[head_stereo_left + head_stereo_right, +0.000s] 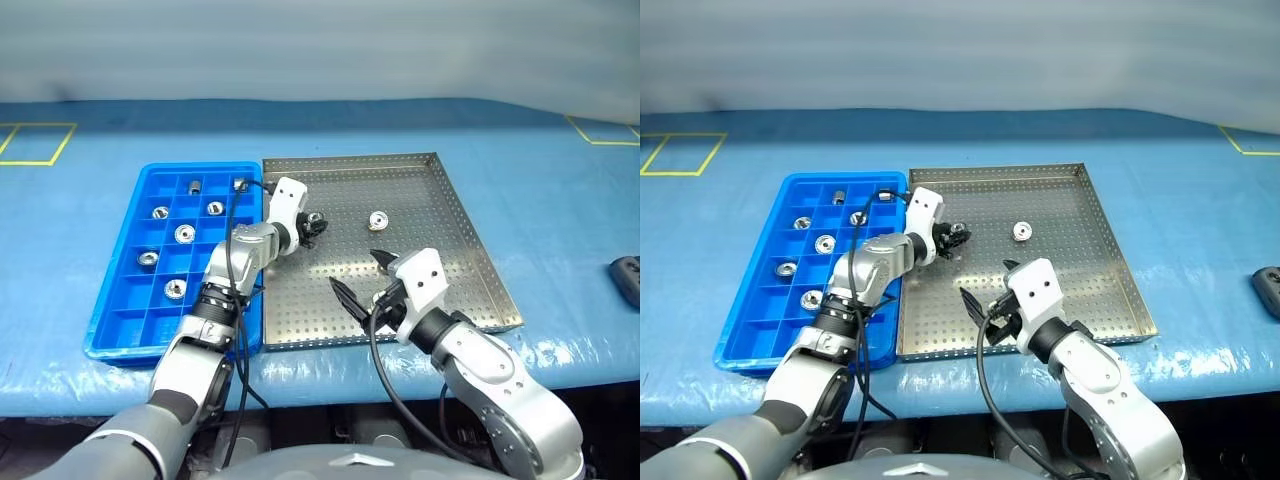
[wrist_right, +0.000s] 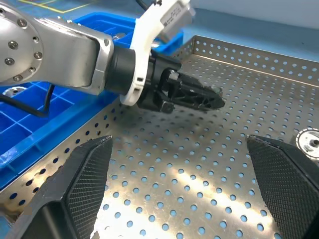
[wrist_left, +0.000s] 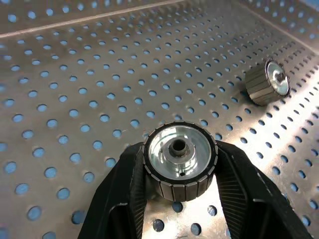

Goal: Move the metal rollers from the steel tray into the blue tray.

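Blue-covered bench (image 1: 560,200) carries both trays side by side, steel tray (image 1: 470,250) on the right, blue tray (image 1: 115,310) touching its left rim. Nearest the robot, right gripper (image 1: 362,281) hovers over the steel tray's near edge, jaws spread wide, holding nothing. Past it, left gripper (image 3: 180,172) sits low over the steel tray's left part, near the rim shared with the blue tray, clenched on a metal roller (image 3: 179,160); wrist view shows the ribbed fingers (image 3: 127,191) pressed on both sides of the roller's rim, hub hole facing the camera. A second roller (image 1: 378,220) lies loose further in, toward the tray's middle, well apart from both grippers. Blue tray already has seven rollers (image 1: 184,234) in separate compartments, spread from the far row to the near-middle rows.

Step in hand, by my read: grasp made, lift comes next. To do it well: raise straight up first so the roller clears the steel rim and the blue wall, keep the squeeze steady since the round rim could slip, carry left to an empty compartment, lower inside the cell before releasing. Right arm should stay clear.
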Controlling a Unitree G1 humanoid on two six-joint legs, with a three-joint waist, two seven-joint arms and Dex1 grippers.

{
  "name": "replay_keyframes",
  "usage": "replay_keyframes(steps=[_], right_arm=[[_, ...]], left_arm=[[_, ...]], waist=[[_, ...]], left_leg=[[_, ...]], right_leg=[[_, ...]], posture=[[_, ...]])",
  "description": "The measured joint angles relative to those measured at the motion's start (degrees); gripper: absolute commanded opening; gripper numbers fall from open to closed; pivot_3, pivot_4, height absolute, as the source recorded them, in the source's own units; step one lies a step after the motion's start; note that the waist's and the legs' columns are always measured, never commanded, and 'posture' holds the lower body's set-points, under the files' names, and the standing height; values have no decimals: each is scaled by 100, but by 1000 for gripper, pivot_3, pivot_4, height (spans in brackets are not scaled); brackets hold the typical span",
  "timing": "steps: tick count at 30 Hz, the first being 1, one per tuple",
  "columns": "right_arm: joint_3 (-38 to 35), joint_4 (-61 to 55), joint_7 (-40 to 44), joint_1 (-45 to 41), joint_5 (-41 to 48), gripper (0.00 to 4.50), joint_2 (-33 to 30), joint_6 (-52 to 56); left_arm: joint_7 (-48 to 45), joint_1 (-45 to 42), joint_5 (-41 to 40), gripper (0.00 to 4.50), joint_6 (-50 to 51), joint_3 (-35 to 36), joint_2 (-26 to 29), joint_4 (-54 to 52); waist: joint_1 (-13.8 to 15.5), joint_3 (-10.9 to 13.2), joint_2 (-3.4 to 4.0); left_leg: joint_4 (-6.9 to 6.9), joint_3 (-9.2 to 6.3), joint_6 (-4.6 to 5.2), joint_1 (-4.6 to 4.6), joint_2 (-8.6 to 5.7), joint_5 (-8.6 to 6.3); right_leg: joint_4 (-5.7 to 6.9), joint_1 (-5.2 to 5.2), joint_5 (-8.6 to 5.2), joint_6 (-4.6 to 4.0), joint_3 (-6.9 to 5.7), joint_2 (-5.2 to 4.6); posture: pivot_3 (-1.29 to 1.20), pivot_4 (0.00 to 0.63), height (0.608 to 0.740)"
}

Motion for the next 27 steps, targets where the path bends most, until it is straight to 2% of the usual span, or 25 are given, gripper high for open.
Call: replay_keyframes(steps=[2,7,10,15,27], right_arm=[[17,75,138,-202,12,4500,-71,1],[62,320,406,-579,29,4500,-196,0],[190,651,693,-1009,49,4500,-238,-29],[557,1355,1219,-1748,44,4500,-177,-181],[1415,2908,2356,-2828,-74,4500,294,-919]], left_arm=[[-12,176,-141,1721,92,164,155,-786],[33,620,-281,1721,183,400,418,-1864],[98,1267,-258,1721,131,556,802,-2685],[296,2347,-100,1721,-101,844,1286,-3948],[870,4559,-287,1721,520,1807,1291,-5761]], waist=[[31,0,0],[102,-1,2],[117,0,2],[349,1,1],[1061,3,0]], left_leg=[[0,0,0,3,0,0],[0,-2,-2,7,0,1],[-4,-7,-2,12,3,1],[-6,-6,-3,13,4,2],[-4,-14,-3,6,5,2]], right_leg=[[1,1,0,0,1,1],[5,4,0,-1,0,0],[8,3,1,-1,9,1],[8,3,0,-4,3,0],[2,4,-5,-11,-18,-6]], posture=[[65,150,740],[137,150,740],[178,150,740],[303,150,740],[530,150,740]])
